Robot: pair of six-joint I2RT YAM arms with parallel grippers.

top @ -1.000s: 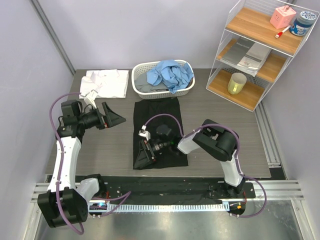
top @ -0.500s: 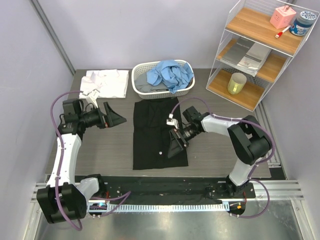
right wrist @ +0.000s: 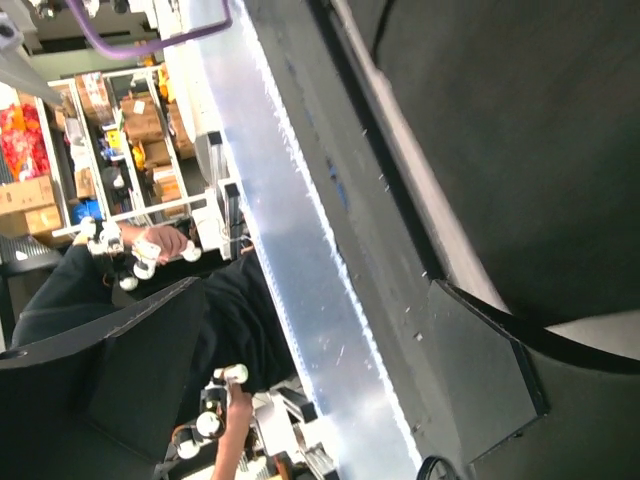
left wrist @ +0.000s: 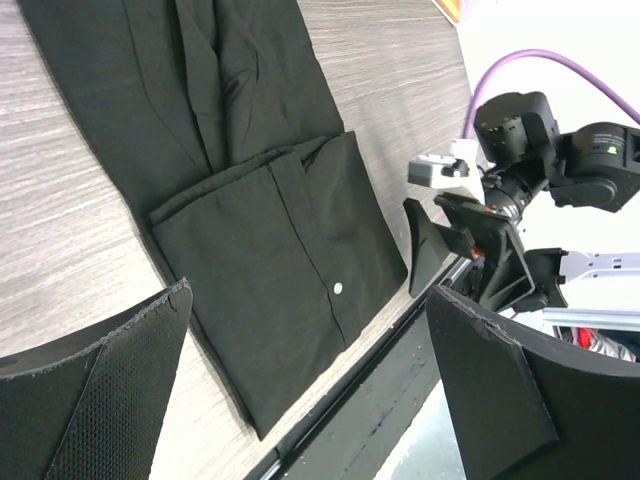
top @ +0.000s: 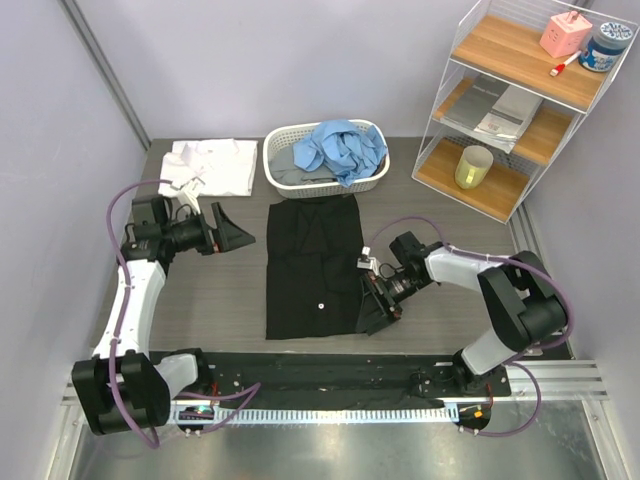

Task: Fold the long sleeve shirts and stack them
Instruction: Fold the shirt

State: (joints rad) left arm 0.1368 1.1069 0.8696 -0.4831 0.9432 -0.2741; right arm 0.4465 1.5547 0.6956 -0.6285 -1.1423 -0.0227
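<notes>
on table (top: 200, 300), centre: flat shirt (top: 315, 255), laid lengthwise, far end just before basket (top: 325, 188). in basket, at far edge of table: crumpled shirt (top: 340, 148). left of basket, far-left corner: folded shirt (top: 212, 165). right of table: 3-tier rack (top: 505, 50), cup (top: 473, 167) on lowest tier. left of flat shirt, apart from it: left gripper (top: 232, 230). over its near-right corner: right gripper (top: 380, 308).
</notes>
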